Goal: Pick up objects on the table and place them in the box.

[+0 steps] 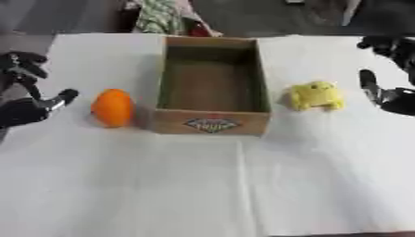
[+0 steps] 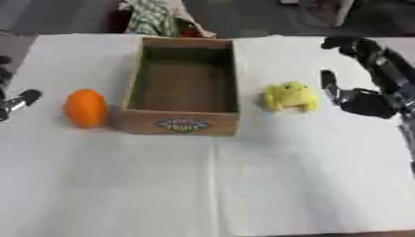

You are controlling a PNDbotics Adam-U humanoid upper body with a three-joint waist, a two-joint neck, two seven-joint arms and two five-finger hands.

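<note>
An open cardboard box stands in the middle of the white table, with nothing visible inside it. An orange round object lies just left of the box. A yellow plush toy sits to the right of the box. My left hand is at the left edge, fingers spread and open, a short way left of the orange object and not touching it. My right hand hovers open just right of the plush toy, thumb and fingers apart, holding nothing.
A white cloth covers the table, with a wide bare stretch in front of the box. Striped fabric lies beyond the far table edge behind the box.
</note>
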